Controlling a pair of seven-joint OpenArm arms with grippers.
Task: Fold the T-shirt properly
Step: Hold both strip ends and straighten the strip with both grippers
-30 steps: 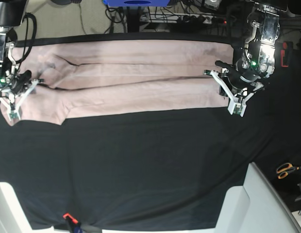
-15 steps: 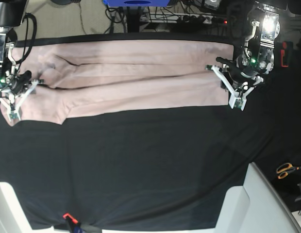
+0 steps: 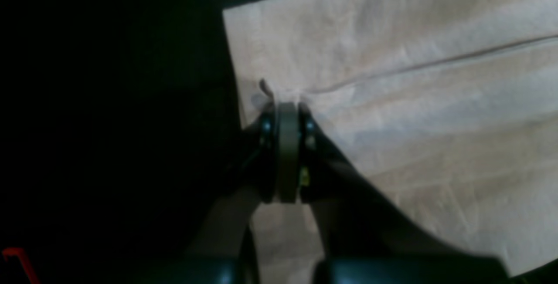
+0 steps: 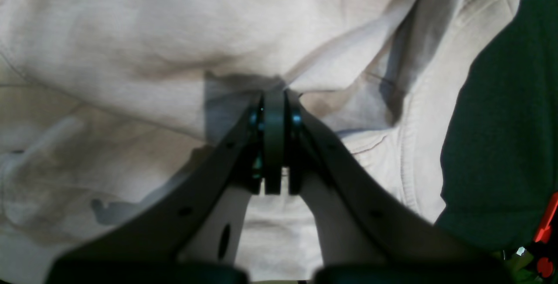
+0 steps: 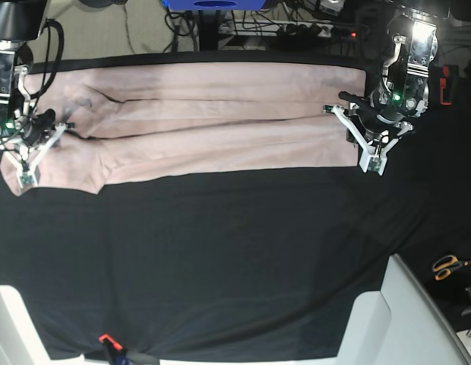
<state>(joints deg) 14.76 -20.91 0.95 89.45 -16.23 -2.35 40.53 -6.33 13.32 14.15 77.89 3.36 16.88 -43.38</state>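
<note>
The T-shirt (image 5: 213,122), soft and limp, is probably pinched at both ends by the closed left gripper (image 3: 287,101) and right gripper (image 4: 274,90); hems should be gripped.

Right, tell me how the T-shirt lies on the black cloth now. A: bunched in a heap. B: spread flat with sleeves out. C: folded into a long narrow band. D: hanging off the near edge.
C: the T-shirt lies as a long narrow band, lengthwise folds showing, between both arms.
</note>
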